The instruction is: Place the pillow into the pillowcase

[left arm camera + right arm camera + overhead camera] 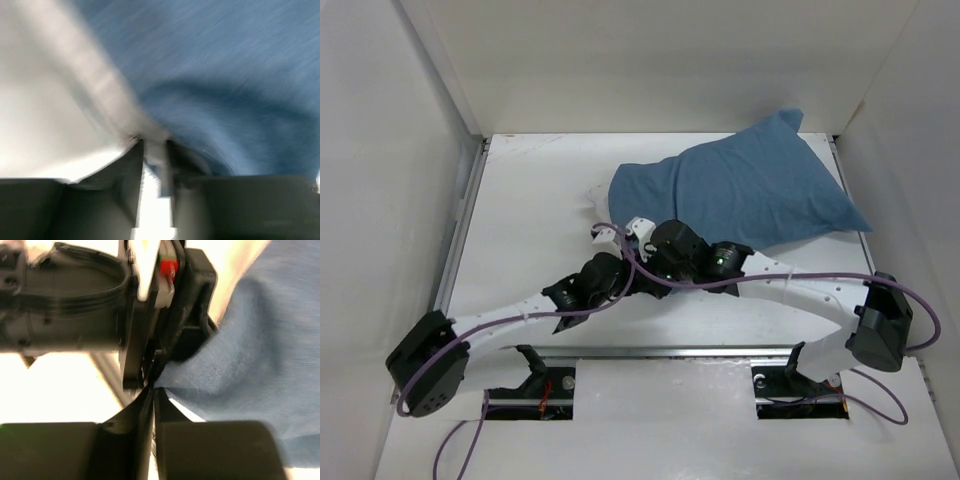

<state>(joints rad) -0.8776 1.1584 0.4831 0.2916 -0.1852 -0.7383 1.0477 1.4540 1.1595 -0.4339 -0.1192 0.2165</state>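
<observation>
The slate-blue pillowcase (750,190) lies bulging at the back right of the table, over most of the white pillow. Only a white pillow corner (592,203) sticks out at its left end. Both grippers meet at that end. My right gripper (642,228) is shut on the pillowcase's edge; the right wrist view shows its fingertips (154,387) pinching a point of blue cloth (260,355). My left gripper (610,238) sits just left of it. In the blurred left wrist view its fingers (155,145) are almost together on a white fold of the pillow (45,100), where it meets the blue cloth (225,75).
The white table (530,220) is boxed in by white walls on the left, back and right. The left arm's black gripper body (75,305) fills the right wrist view close ahead. Two cut-outs with cables lie at the near edge (530,390).
</observation>
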